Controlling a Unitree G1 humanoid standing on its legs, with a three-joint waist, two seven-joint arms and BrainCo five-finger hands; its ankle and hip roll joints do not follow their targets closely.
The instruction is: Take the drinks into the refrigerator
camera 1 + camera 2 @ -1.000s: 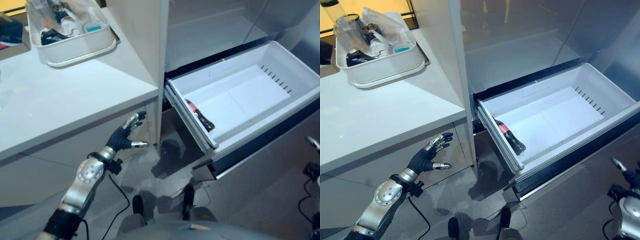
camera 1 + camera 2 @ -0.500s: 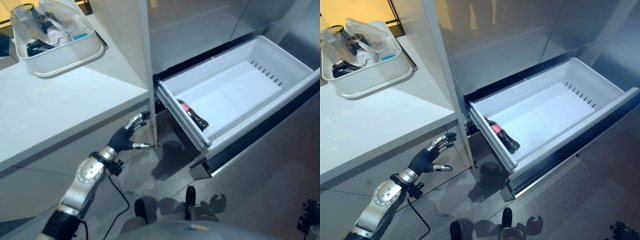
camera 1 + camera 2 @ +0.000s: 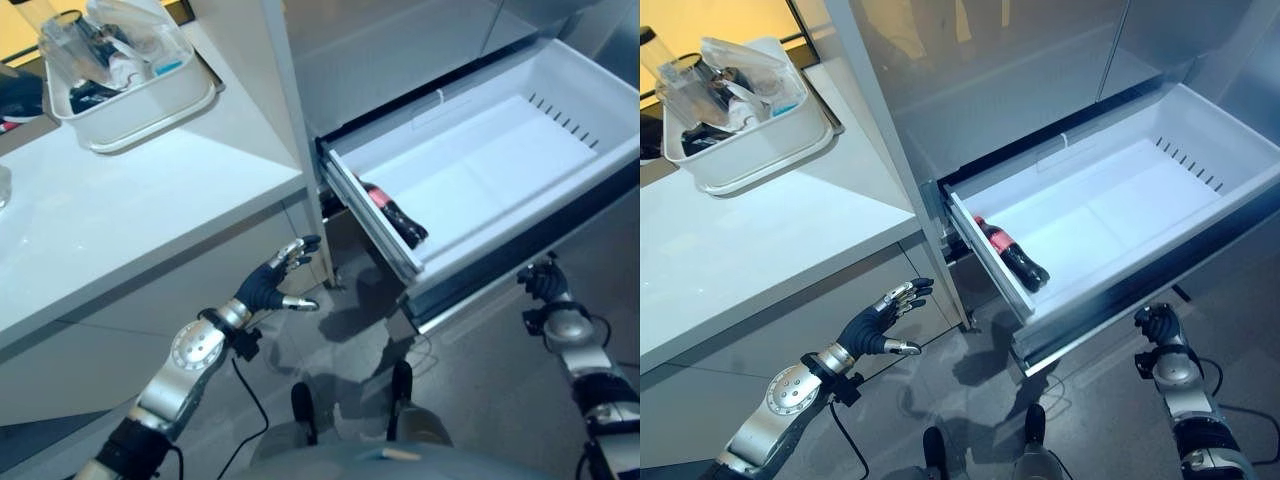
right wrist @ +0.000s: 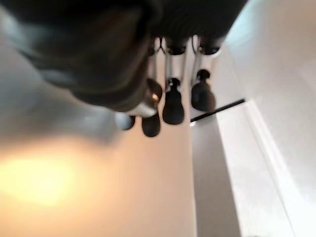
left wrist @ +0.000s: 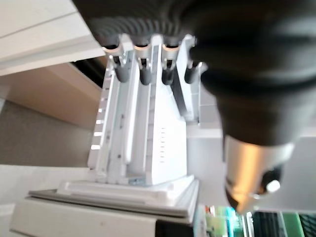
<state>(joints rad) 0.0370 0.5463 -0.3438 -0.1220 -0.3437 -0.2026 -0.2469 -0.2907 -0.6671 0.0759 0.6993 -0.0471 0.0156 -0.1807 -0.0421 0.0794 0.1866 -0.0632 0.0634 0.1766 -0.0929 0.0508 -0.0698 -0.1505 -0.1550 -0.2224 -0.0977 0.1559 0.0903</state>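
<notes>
Left eye view: one dark cola bottle (image 3: 393,213) lies on its side in the open white drawer (image 3: 520,170) of the refrigerator (image 3: 400,50), tight against the drawer's near-left wall. One left hand (image 3: 272,286) hangs low beside the counter (image 3: 120,220), fingers spread and straight, holding nothing. One right hand (image 3: 543,282) sits just below the drawer's dark front edge.

Right eye view: same scene; one white bin (image 3: 750,140) of clutter stands on the counter, well apart from the drawer. The right hand (image 3: 1158,325) shows curled fingers, close under the drawer front (image 3: 1110,300).

Left wrist view: the left hand's fingers (image 5: 143,69) run straight in a row, empty, with the drawer beyond them.

Right wrist view: the right hand's fingertips (image 4: 173,106) are bent inward with nothing between them; a pale panel and a dark strip lie past them.

Step in hand: I'd judge the drink is already placed and closing the drawer is what's left.

Next move: the right hand likely needs to press on the drawer front and push it squarely in, so it slides without jamming.

Count: one bottle, one drawer, one bin, two hands.
</notes>
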